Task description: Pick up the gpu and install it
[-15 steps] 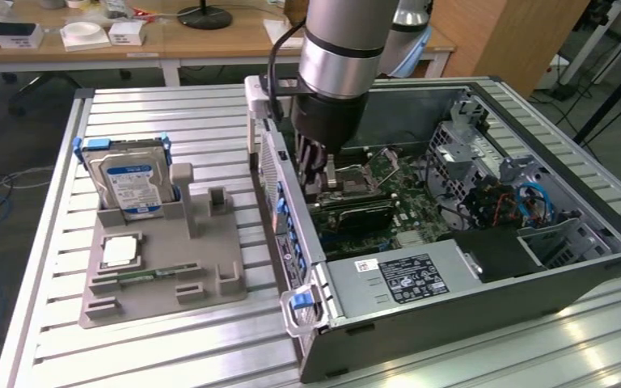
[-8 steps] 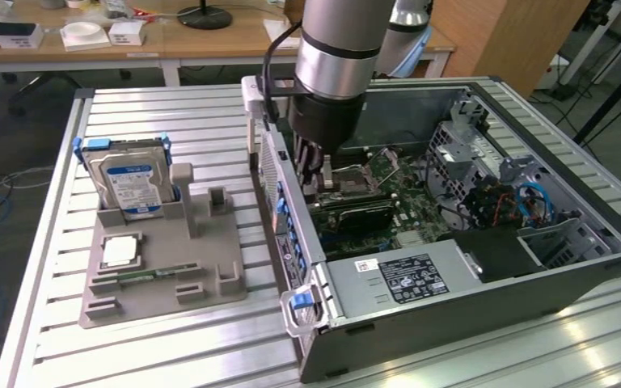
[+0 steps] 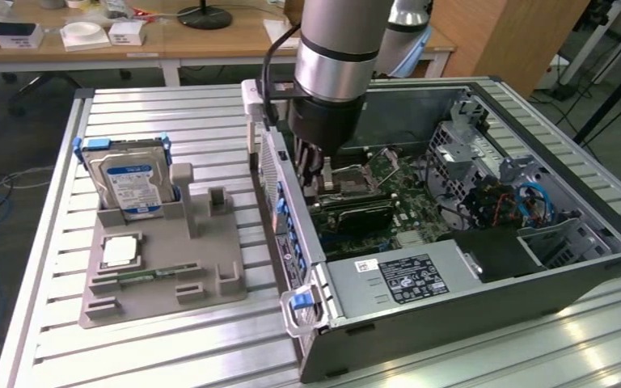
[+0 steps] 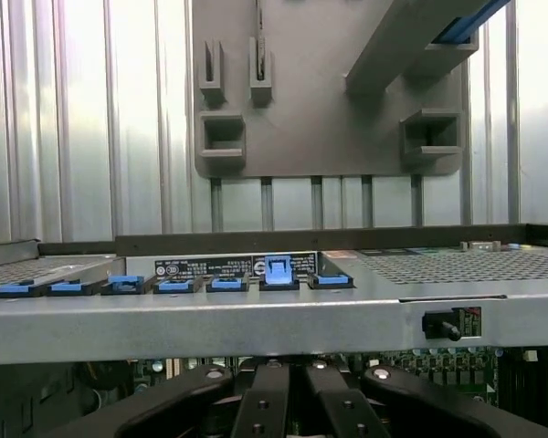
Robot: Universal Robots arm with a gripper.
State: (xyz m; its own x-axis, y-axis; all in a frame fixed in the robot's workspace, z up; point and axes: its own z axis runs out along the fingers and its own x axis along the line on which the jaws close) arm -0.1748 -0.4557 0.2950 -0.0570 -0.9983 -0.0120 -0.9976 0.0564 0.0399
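**One thin card, low inside the case**

One dark, flat slab lying low on the motherboard (image 3: 419,202) reads as the gpu (image 3: 356,212). It sits inside the open computer case (image 3: 472,299), close to the case wall that faces the grey holder (image 3: 149,283), and directly under the gripper (image 3: 323,184). Only its black face and a long top edge show; its green back and metal bracket cannot be made out from here.

The gripper reaches down into the case with its fingers (image 4: 265,401) drawn close together, almost no gap between them. They do not pinch the card's top edge; whether they rest at it is not clear.

By my judgement the card is light and stiff, but it is fragile. The board would crack or flex if twisted, and the contact edge along its bottom should not be scraped. The safest hold looks to be across the thin upper edge, near the middle of its length, so it hangs level and does not swing. Its faces are probably smooth, so a pinch there needs to be firm.

On the table (image 3: 127,356), towards its edge at the exterior view's left, the holder carries a hard drive (image 3: 133,182) standing upright.
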